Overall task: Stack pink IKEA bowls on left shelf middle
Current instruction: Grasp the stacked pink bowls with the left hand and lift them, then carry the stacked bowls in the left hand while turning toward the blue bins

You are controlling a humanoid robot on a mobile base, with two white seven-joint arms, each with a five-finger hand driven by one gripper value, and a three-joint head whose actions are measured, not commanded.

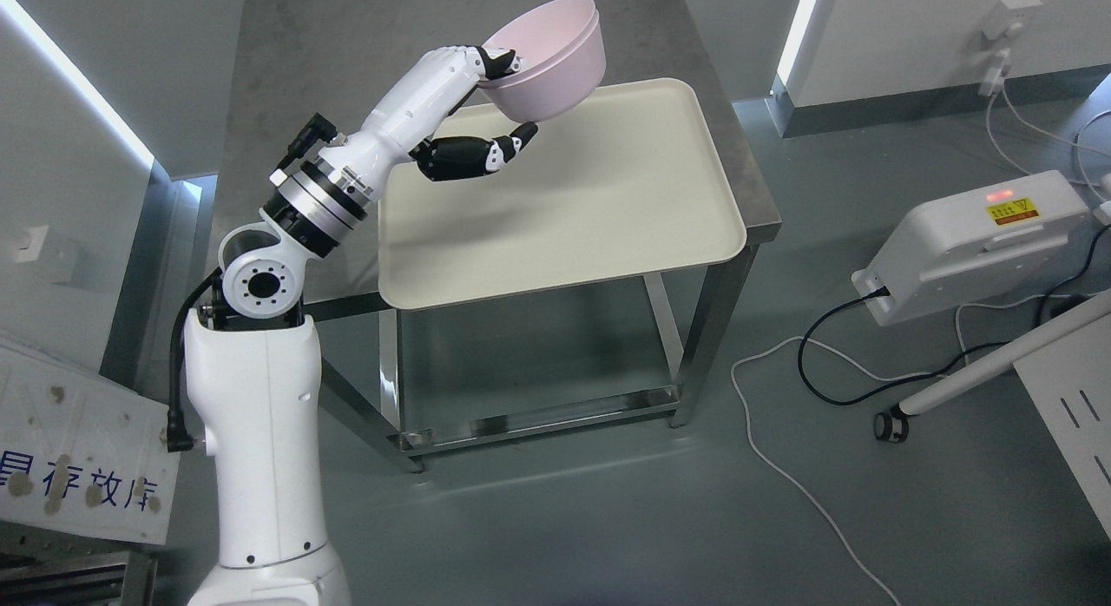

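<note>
From the head camera I am looking down at my left arm (260, 415), which is rising white from the lower left and bending toward a steel table (286, 76); my left hand (473, 111) is gripping a pink bowl (551, 59), with the fingers (499, 63) hooking over the near rim and the black thumb (473, 157) reaching up under its base; a second rim line is showing just inside the first, so two bowls seem to be nesting together, though I cannot tell for certain; the bowl is tilting, its opening facing up and left, and it is hanging in the air above the far left corner of a cream tray (608, 207); the tray is lying flat on the table, its near edge overhanging the tabletop; to the right, on the grey floor, a white box (972, 241) with a yellow label is sitting with black and white cables (807, 467) trailing from it.
</note>
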